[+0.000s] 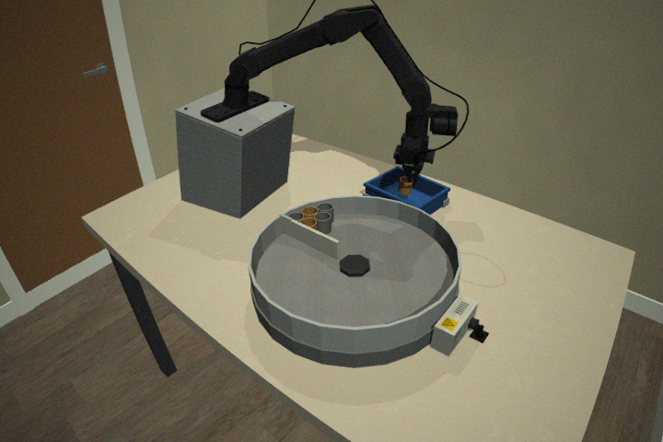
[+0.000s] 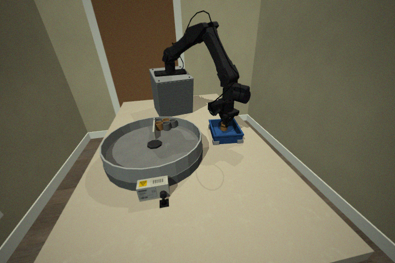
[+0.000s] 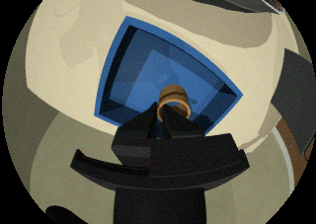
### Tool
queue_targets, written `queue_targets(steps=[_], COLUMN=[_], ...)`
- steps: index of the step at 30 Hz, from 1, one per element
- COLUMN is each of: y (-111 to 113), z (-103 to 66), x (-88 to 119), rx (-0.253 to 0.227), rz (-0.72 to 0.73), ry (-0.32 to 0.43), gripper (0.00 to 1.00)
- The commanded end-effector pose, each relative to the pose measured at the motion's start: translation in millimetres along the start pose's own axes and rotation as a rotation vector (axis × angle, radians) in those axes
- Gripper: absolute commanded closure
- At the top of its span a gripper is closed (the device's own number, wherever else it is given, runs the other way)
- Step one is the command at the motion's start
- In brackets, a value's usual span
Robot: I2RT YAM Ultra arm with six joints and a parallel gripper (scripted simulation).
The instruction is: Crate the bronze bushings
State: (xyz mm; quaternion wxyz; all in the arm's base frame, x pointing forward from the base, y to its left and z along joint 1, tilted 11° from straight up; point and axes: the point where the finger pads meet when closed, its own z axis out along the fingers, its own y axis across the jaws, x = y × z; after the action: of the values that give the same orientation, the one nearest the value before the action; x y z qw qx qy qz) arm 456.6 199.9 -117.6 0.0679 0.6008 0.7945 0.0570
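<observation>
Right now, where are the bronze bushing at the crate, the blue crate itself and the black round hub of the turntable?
Bronze ring-shaped bushing (image 1: 405,188) (image 2: 223,127) (image 3: 173,93): top, exterior, wrist; outer wall.
Blue rectangular crate (image 1: 433,204) (image 2: 228,138) (image 3: 110,70): top, exterior, wrist; side wall or rim.
Black round hub (image 1: 354,265) (image 2: 154,144): top, exterior; upper face.

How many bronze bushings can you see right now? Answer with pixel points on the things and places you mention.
3. One orange-brown bronze bushing (image 1: 405,190) (image 2: 223,127) (image 3: 174,94) is at the pincer (image 1: 411,176) (image 2: 226,124) (image 3: 162,111), in the blue rectangular crate (image 1: 434,202) (image 2: 227,139) (image 3: 111,68); two stand among grey steel bushings (image 1: 323,223) (image 2: 166,126) by the round grey turntable's (image 1: 353,338) (image 2: 129,175) divider. More may be hidden.
</observation>
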Motion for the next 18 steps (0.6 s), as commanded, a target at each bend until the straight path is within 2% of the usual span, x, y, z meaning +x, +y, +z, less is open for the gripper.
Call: queue_targets(steps=[1, 2, 3, 4, 7, 9, 13, 16, 18], y=[20, 24, 24, 20, 20, 16, 28, 24, 24], z=[-8.9, -23.4, -18.2, -3.7, 1.1, 4.1, -4.6, 4.4, 4.4], x=[-2, 0, 0, 0, -1, -2, -2, -3, -3], rx=[-0.053, -0.063, -0.064, -0.053, -0.053, -0.033, -0.075, -0.060, -0.060], rz=[0.003, -0.001, 0.000, -0.001, 0.001, 0.001, 0.006, 0.006, 0.006], ry=[0.000, 0.003, 0.003, 0.001, 0.001, -0.002, 0.004, 0.002, 0.002], gripper=[1.00, 1.00, 1.00, 1.00, 1.00, 1.00, 1.00, 1.00, 1.00])
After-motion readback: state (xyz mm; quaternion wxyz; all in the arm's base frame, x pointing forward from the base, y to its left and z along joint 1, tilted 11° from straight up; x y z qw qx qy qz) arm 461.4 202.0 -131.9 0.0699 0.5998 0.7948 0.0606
